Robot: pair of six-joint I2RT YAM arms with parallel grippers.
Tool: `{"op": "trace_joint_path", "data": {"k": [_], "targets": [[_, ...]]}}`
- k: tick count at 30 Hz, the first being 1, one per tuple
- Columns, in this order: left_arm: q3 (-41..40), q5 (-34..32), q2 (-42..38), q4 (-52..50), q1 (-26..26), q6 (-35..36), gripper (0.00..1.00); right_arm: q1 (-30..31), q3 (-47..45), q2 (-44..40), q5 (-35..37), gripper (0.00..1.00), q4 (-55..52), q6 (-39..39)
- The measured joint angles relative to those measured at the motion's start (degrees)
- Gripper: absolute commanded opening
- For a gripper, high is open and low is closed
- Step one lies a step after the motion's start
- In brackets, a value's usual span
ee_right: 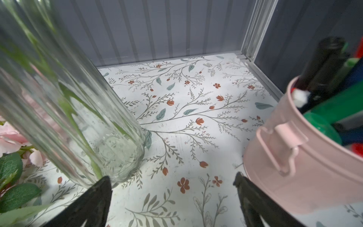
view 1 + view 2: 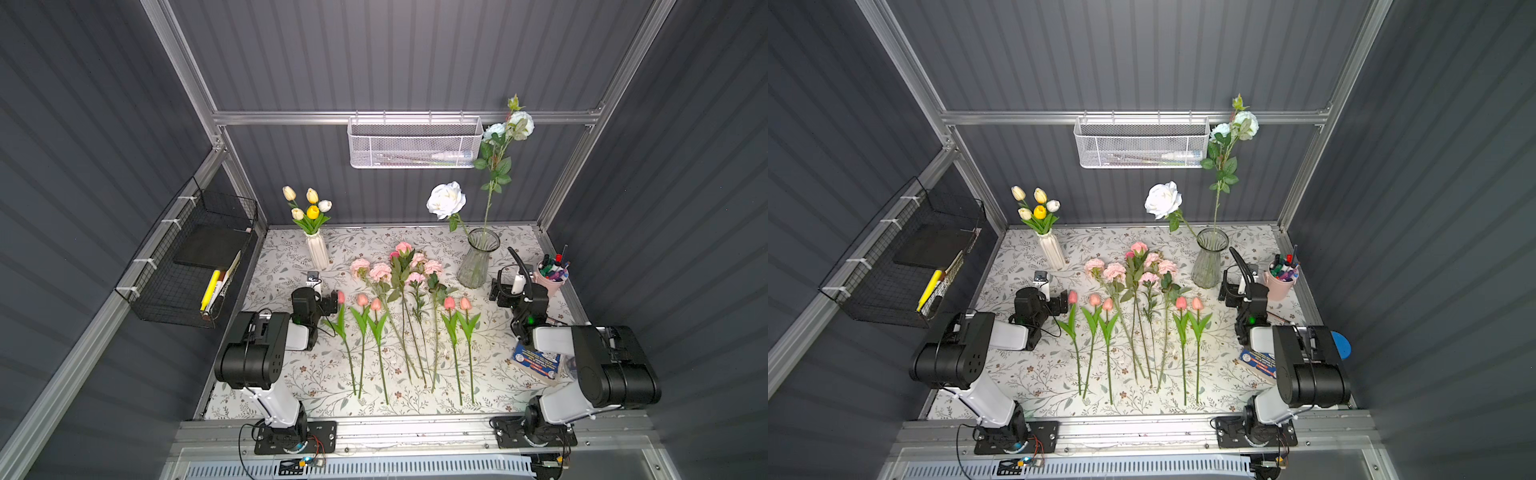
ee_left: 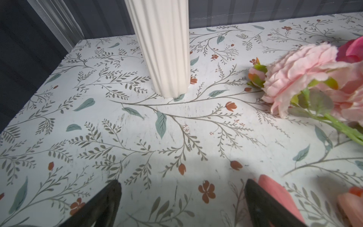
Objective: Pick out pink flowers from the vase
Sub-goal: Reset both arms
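The tabletop (image 2: 291, 374) has a printed pattern of leaves, and the pink flowers (image 2: 380, 272) lie flat on it in one row across its middle, outside the glass vase (image 2: 478, 259). Their stems are nearly parallel. The long axis of each runs from the front edge to the back wall, with the blooms toward the wall and the cut ends toward the arm bases. Three tulips (image 2: 363, 299) lie on the left of the row and two on the right. The carnation sprays (image 2: 433, 267) and the pink rose (image 2: 403, 248) lie in the middle and reach further back. The glass vase stands upright at the back right and holds a white rose (image 2: 446, 200) and a tall blue rose (image 2: 521, 124). A white vase (image 2: 318, 251) stands at the back left and a bucket (image 2: 548, 284) of markers at the right edge. The left gripper (image 3: 182, 183) is spread wide and empty, just beside the leftmost tulip bloom. The right gripper (image 1: 171, 178) is also spread and empty, low between the glass vase and the bucket.
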Motion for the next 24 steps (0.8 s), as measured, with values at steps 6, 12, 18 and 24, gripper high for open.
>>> {"op": "trace_joint_path", "data": {"k": [6,12,18,24], "targets": [[0.0,-0.2,0.0,-0.04,0.0,-0.2,0.99,0.0,-0.11,0.0,-0.35,0.99,-0.2,0.07],[0.0,0.04,0.0,-0.44,0.0,-0.37,0.99,0.0,-0.11,0.0,-0.35,0.99,-0.2,0.09],[0.0,2.8,0.0,-0.42,0.0,0.09,0.99,0.0,-0.11,0.0,-0.35,0.99,-0.22,0.09],[0.0,3.54,0.0,-0.42,0.0,0.13,0.99,0.0,-0.11,0.0,-0.35,0.99,-0.22,0.09]]}}
